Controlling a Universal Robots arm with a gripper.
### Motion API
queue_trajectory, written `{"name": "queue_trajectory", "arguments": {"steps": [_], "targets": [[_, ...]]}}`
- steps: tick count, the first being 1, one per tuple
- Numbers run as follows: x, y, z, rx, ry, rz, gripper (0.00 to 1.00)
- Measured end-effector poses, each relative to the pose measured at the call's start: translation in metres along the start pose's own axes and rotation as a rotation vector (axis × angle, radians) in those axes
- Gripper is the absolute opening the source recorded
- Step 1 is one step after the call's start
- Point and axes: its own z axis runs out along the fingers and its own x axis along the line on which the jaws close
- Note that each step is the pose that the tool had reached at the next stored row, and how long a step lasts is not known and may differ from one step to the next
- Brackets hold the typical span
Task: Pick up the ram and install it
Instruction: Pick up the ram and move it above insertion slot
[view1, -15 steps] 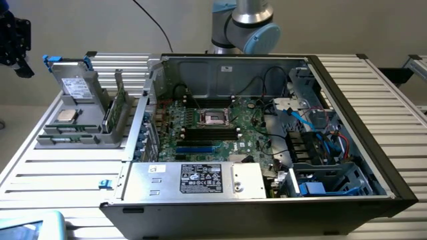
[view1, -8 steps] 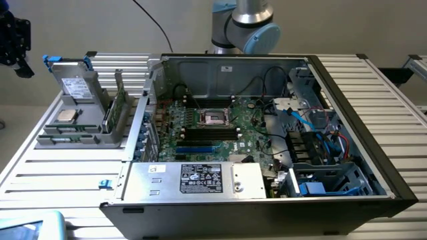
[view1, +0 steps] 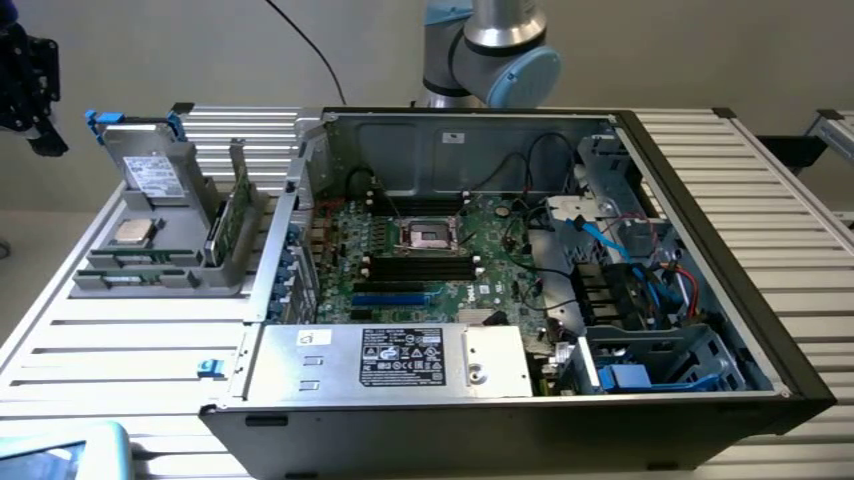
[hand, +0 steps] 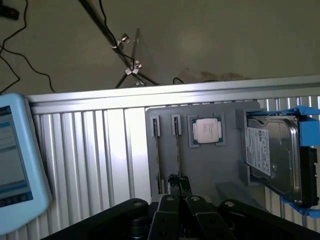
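Closest to the wrist camera, the claw (hand: 178, 184) has its black fingers pressed together with nothing seen between them, above a grey holder (hand: 200, 170). Across the exterior view from the left, a light-blue tablet (view1: 54, 450) sits in the lower left corner. The holder is at middle left on the slatted table (view1: 120, 340), carrying a silver processor chip (view1: 131, 232) and a hard drive (view1: 154, 172). The ram (view1: 240, 218), a thin greenish stick, stands on its long edge at the holder's front side. Right of it lies the open computer case (view1: 727, 250) with its green motherboard (view1: 501, 245).
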Motion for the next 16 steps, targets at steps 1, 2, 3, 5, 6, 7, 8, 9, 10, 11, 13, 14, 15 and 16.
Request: {"name": "queue_trajectory", "arguments": {"steps": [1, 2, 3, 5, 6, 7, 8, 9, 10, 11, 13, 14, 15, 16], "targets": [[0.0, 0.0, 0.0, 0.0, 0.0, 0.0, 0.11], [0.0, 0.0, 0.0, 0.0, 0.0, 0.0, 0.11], [0.0, 0.0, 0.0, 0.0, 0.0, 0.0, 0.11], [0.0, 0.0, 0.0, 0.0, 0.0, 0.0, 0.11], [0.0, 0.0, 0.0, 0.0, 0.0, 0.0, 0.11], [0.0, 0.0, 0.0, 0.0, 0.0, 0.0, 0.11], [0.0, 0.0, 0.0, 0.0, 0.0, 0.0, 0.11], [0.0, 0.0, 0.0, 0.0, 0.0, 0.0, 0.11], [0.0, 0.0, 0.0, 0.0, 0.0001, 0.0, 0.11], [0.0, 0.0, 0.0, 0.0, 0.0, 0.0, 0.11], [0.0, 0.0, 0.0, 0.0, 0.0, 0.0, 0.18], [0.0, 0.0, 0.0, 0.0, 0.0, 0.0, 0.25], [0.0, 0.0, 0.0, 0.0, 0.0, 0.0, 0.25], [0.0, 0.0, 0.0, 0.0, 0.0001, 0.0, 0.31]]}}
